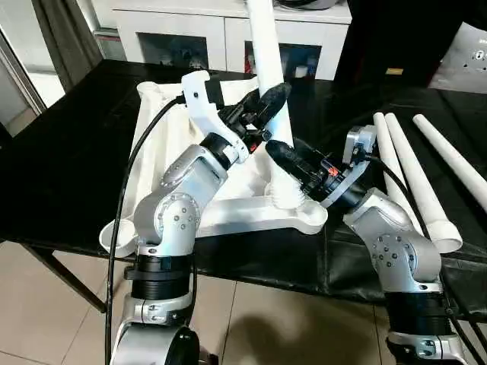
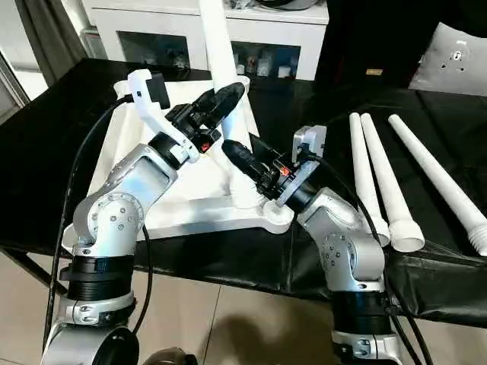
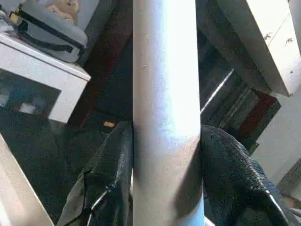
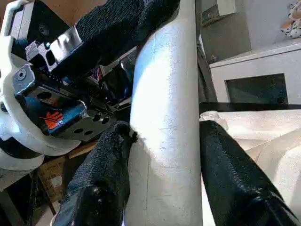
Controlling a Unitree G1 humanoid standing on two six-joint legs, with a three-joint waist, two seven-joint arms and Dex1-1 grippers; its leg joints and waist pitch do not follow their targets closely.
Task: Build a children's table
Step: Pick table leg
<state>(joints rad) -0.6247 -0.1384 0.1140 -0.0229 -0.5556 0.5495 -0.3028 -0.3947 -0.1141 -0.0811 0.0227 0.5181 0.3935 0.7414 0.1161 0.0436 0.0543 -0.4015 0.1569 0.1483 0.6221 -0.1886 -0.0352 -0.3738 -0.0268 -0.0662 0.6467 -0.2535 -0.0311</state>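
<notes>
Here the children's table (image 1: 228, 217) lies upside down on the black tabletop (image 1: 68, 175), ribbed underside up, and one leg (image 1: 268, 46) is held upright over the near corner socket (image 1: 293, 204) on the robot's right. Both claws are clamped on that leg: the left claw (image 1: 268, 106) grips it higher up, the right claw (image 1: 280, 156) lower, just above the socket, and each wrist view shows black fingers (image 3: 115, 174) pressed against opposite sides of the white shaft. Three more legs (image 1: 415, 179) lie side by side on the tabletop to the robot's right, well apart from the top, so the build looks only just begun. The step in hand appears to be seating this leg. To do it well, keep the shaft in line with the socket's axis, press straight down along it with both grips sharing the load, and avoid side force, which could tip the light plastic top or skid it across the cloth. Release only once the leg stands firm.
</notes>
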